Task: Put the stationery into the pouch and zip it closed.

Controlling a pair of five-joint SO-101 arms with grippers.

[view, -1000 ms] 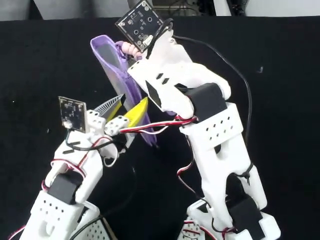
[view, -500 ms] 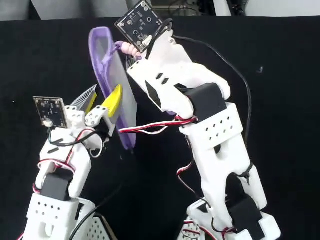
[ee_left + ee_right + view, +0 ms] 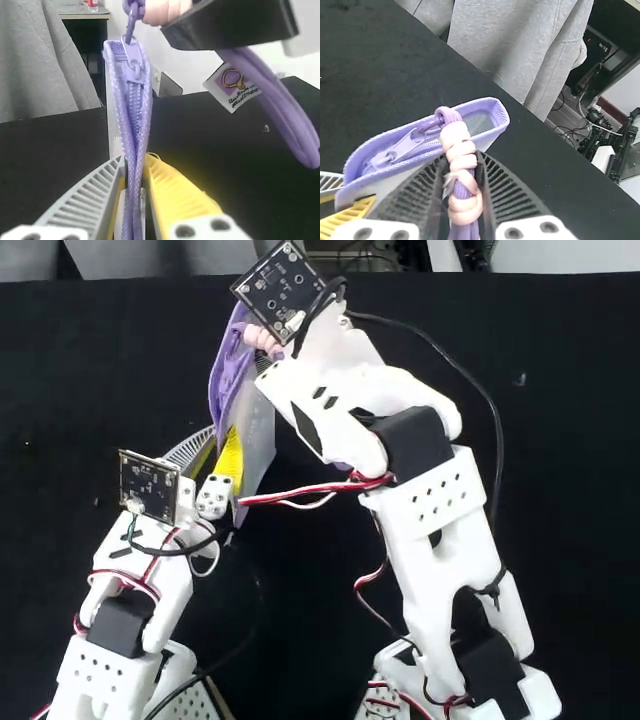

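High view: the purple pouch [image 3: 232, 380] hangs in the air over the black table [image 3: 80, 370], held between the two arms and touching nothing else. It stands almost on edge, its top end far and up, its lower end near and down. The right gripper [image 3: 262, 340] sits at the far, top end of the pouch, just under its own camera board. The left gripper [image 3: 212, 453] is lower and to the left, at the pouch's near end.

Right wrist view: the right gripper's black ribbed fingers [image 3: 420, 195] are drawn in narrow and clamp the strap [image 3: 462, 192], a pink braid around purple cord tied to the zip's pull tab. The pouch lies just beyond them, with the zip along its top edge and the slider [image 3: 415, 137] on it, its pull tab pointing toward the strap. The left gripper's grey and yellow fingertips show at the pouch's other end.

Left wrist view: the left gripper's fingers, one grey [image 3: 95, 187] and one yellow [image 3: 172, 192], are pinched tight on the pouch, which runs edge-on between them. Where they pinch, the two sides of the zip lie pressed together. The slider is near the top end, close under the strap. The strap's purple part hangs down to the right with a small tag [image 3: 232, 86] on it.
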